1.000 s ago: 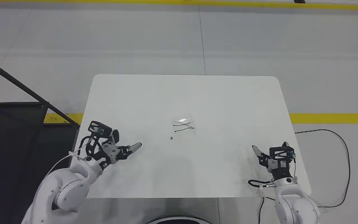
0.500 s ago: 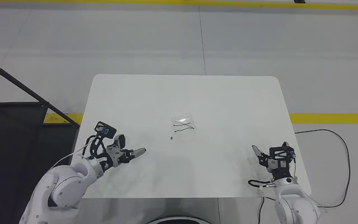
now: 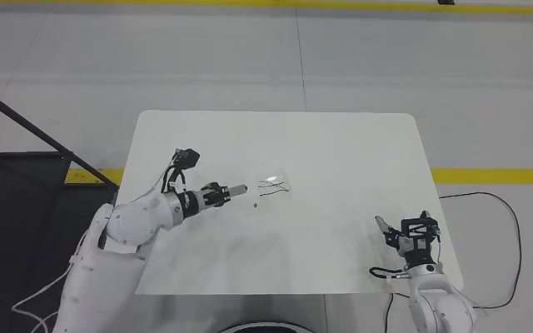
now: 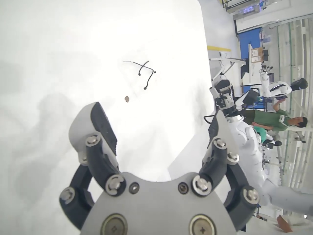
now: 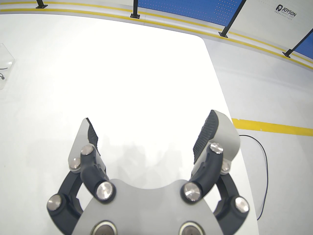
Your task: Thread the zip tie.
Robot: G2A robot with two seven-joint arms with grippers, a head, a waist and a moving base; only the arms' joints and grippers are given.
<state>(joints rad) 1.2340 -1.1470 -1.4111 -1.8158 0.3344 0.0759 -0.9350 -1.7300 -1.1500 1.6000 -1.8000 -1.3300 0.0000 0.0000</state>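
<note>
Thin black zip ties (image 3: 273,188) (image 4: 146,73) lie crossed on a small clear sheet (image 3: 272,185) near the middle of the white table (image 3: 333,150). My left gripper (image 3: 240,191) (image 4: 159,121) is open, held just to the left of the ties with nothing between its fingers. My right gripper (image 3: 405,225) (image 5: 151,133) is open and empty near the table's front right corner, far from the ties. The clear sheet's edge (image 5: 6,62) with a tie end (image 5: 2,75) appears in the right wrist view.
A small brown speck (image 3: 254,204) (image 4: 126,98) lies on the table just in front of the ties. A black cable (image 3: 491,208) runs on the floor past the table's right edge. A dark panel (image 3: 33,208) stands to the table's left.
My left arm has swung from the front left corner toward the table's middle, ending close beside the zip ties. The right arm has kept still.
</note>
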